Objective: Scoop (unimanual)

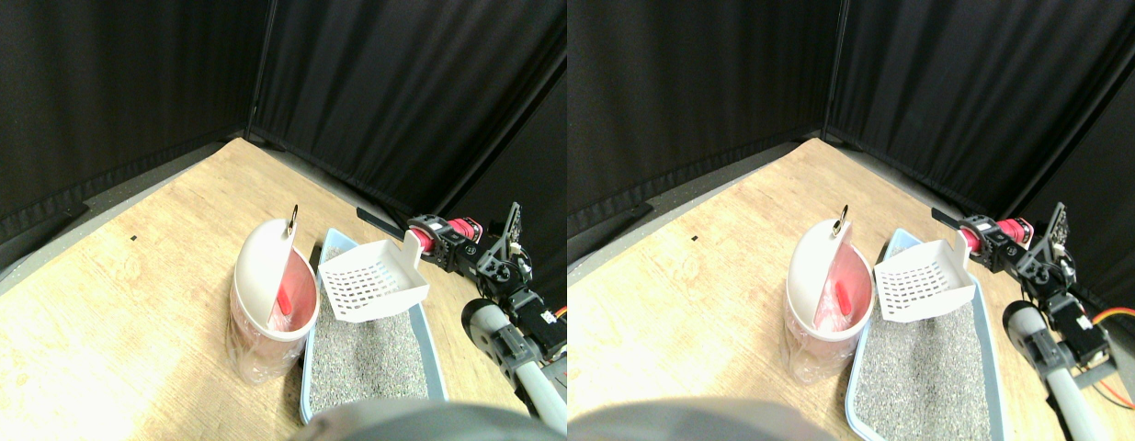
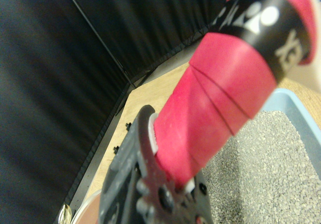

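From the near right the right manipulator's gripper [image 1: 431,241] reaches up and left, clenched on the red-wrapped handle [image 2: 220,103] of the white slotted scoop [image 1: 372,280], held tilted above the blue litter tray [image 1: 431,344]. Near edge of the tray is cut off; beside it, left, stands a white bin [image 1: 271,299], its contents indistinct.

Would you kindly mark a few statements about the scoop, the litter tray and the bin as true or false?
1. The white slotted plastic scoop is raised above the grey litter. True.
2. The light blue litter tray is empty. False: grey granular litter fills it.
3. The white swing-lid bin with a pink inside stands beside the tray. True.
4. The scoop's handle wrap is green. False: it is pink-red.
5. The right pincer holds the scoop's handle. True.
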Controlling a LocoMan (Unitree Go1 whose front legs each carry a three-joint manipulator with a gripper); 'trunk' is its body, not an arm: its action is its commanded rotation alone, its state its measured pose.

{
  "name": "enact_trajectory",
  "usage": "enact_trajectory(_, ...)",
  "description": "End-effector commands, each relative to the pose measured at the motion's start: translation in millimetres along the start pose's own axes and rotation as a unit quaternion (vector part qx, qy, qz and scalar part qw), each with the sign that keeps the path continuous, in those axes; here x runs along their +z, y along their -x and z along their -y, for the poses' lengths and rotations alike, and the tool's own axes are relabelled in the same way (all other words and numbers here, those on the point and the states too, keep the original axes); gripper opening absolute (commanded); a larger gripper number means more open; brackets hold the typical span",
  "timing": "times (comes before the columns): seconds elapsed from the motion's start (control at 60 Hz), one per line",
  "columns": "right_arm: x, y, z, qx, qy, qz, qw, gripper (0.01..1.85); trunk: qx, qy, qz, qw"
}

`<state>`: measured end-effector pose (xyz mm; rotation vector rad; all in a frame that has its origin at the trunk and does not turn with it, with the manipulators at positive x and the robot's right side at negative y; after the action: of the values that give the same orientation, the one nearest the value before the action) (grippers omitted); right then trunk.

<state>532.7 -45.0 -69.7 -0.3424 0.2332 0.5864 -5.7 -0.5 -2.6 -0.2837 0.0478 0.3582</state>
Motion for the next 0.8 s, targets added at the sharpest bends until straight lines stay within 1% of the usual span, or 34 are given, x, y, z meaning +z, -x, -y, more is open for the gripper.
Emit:
enact_trajectory(0.017,7.9,-1.3,0.4,-0.005,0.007,0.027,1.0,0.05,0.003,-0.001,-0.0121,0.9999)
enact_trajectory(0.167,5.0,-1.3,3.5,-0.009,-0.002,0.03,0.999,0.05,-0.002,-0.004,-0.0133,0.9999)
enact_trajectory(0.183,4.5,-1.3,4.6,-0.008,-0.006,0.031,0.999,0.05,-0.004,-0.005,-0.0138,0.9999)
enact_trajectory(0.233,2.5,-0.8,8.5,-0.006,-0.019,0.046,0.999,0.05,-0.008,-0.006,-0.0145,0.9998)
enact_trajectory(0.3,0.5,0.0,11.5,-0.008,-0.019,0.056,0.998,0.05,-0.014,-0.008,-0.0155,0.9997)
enact_trajectory(0.317,-1.9,1.2,14.5,-0.008,-0.028,0.071,0.997,0.05,-0.015,-0.009,-0.0158,0.9997)
enact_trajectory(0.367,-4.1,2.7,17.0,-0.013,-0.038,0.082,0.996,0.05,-0.018,-0.011,-0.016,0.9996)
enact_trajectory(0.383,-5.8,3.7,18.9,-0.015,-0.044,0.09,0.995,0.05,-0.021,-0.013,-0.0169,0.9995)
enact_trajectory(0.433,-7.8,5.7,22.2,-0.016,-0.058,0.096,0.994,0.05,-0.025,-0.015,-0.0175,0.9994)
enact_trajectory(0.517,-13.5,10.4,30.2,-0.04,-0.086,0.105,0.99,0.05,-0.032,-0.019,-0.0176,0.9991)
enact_trajectory(0.567,-17.1,12.4,34.4,-0.044,-0.095,0.116,0.988,0.05,-0.036,-0.022,-0.0179,0.9989)
enact_trajectory(0.6,-20.5,15.2,38.2,-0.056,-0.109,0.119,0.985,0.05,-0.04,-0.024,-0.0174,0.9988)
enact_trajectory(0.65,-25.6,19.0,43.2,-0.063,-0.117,0.128,0.983,0.05,-0.043,-0.027,-0.018,0.9985)
enact_trajectory(0.683,-26.8,19.6,44.3,-0.063,-0.118,0.132,0.982,0.05,-0.045,-0.028,-0.0184,0.9984)
enact_trajectory(0.7,-30.4,21.5,47.5,-0.061,-0.121,0.143,0.98,0.05,-0.048,-0.03,-0.0187,0.9982)
enact_trajectory(0.717,-32.7,22.7,49.6,-0.063,-0.122,0.146,0.98,0.05,-0.05,-0.032,-0.0188,0.9981)
enact_trajectory(0.75,-32.7,22.7,49.6,-0.063,-0.122,0.146,0.98,0.05,-0.05,-0.032,-0.0188,0.9981)
enact_trajectory(0.767,-37.6,24.9,54.0,-0.068,-0.127,0.152,0.978,0.05,-0.053,-0.034,-0.0193,0.9978)
enact_trajectory(0.8,-41.0,26.6,57.0,-0.068,-0.129,0.157,0.977,0.05,-0.055,-0.035,-0.0197,0.9976)
